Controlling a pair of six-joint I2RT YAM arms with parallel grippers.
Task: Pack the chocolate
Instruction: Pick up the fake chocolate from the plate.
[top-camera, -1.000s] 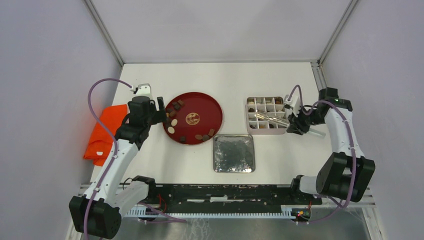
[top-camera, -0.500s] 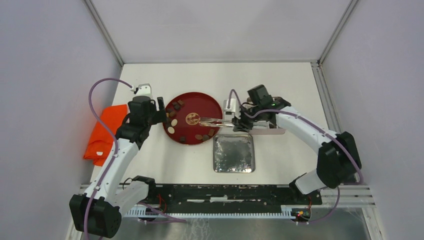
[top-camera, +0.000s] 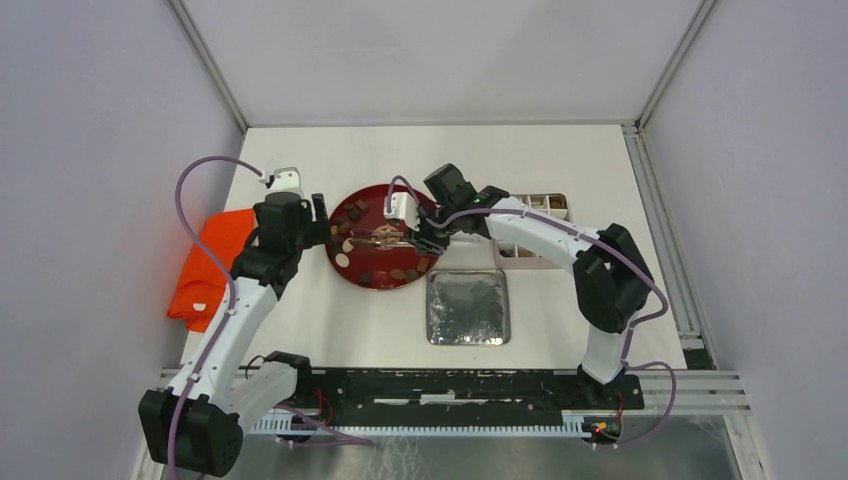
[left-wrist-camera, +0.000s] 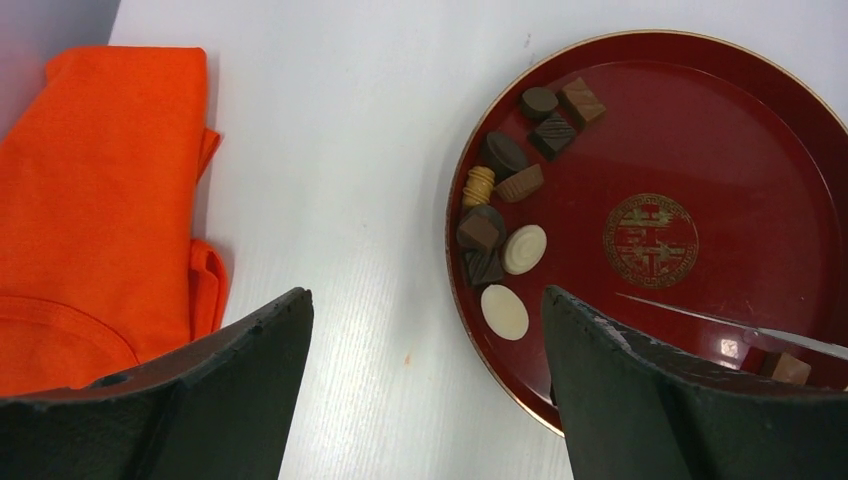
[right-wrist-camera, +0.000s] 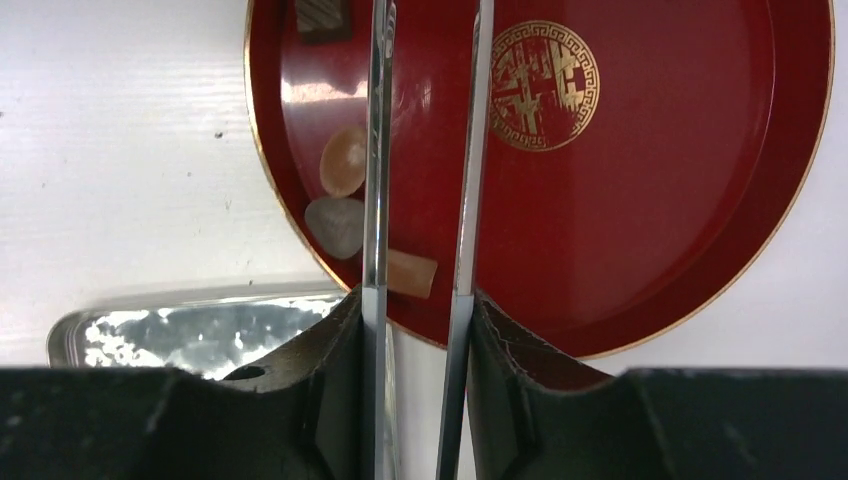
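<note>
The chocolate (left-wrist-camera: 503, 210) lies on the red plate (top-camera: 432, 225). One cluster of dark, light brown and cream pieces sits along the plate's left rim. A smaller group (right-wrist-camera: 343, 195) sits by its near rim: a tan oval, a pale lump and a light brown bar.

The right end effector (right-wrist-camera: 415, 345) is at the plate's right side, narrowly closed on a pair of metal tongs (right-wrist-camera: 377, 150). The tongs' two blades reach across the plate, over its gold centre emblem and toward the left-hand cluster. The blade tips run out of the wrist view, and I cannot tell whether anything is between them.

The left end effector (left-wrist-camera: 425, 340) hovers just outside the plate's left rim with its fingers spread wide and nothing in them.

To the right of the plate stands the compartment box (top-camera: 548, 203). The right arm covers most of its cells, so their contents cannot be told. Just near-right of the plate sits a shiny metal tray (top-camera: 468, 306) with a mottled grey inside. Left of the plate, an orange cloth (left-wrist-camera: 90, 190) lies on the white surface (top-camera: 330, 320).
</note>
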